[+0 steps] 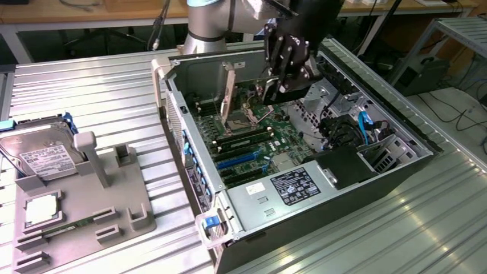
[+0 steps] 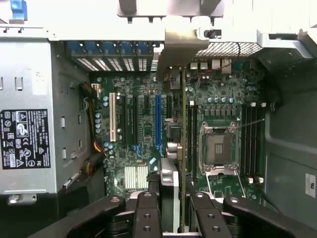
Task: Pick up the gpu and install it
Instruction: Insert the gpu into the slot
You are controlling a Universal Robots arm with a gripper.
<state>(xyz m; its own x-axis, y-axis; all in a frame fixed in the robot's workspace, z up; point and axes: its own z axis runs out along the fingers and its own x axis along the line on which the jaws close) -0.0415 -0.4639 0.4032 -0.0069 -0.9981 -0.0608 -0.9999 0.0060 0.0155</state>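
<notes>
Ribbed metal tabletop fills the exterior view, with workbenches behind along the top edge. An open desktop computer case lies on its side across the middle and right of the frame. Its silver power supply sits at lower centre and the green motherboard above it. The robot arm comes down from top centre into the case. A grey parts fixture at lower left carries a hard drive and a small square processor chip. The gripper hangs over the motherboard, clenched on the gpu. In the wrist view the card stands on edge between the black fingers, its metal bracket toward the case's rear slots. Whether it touches a slot cannot be told.
</notes>
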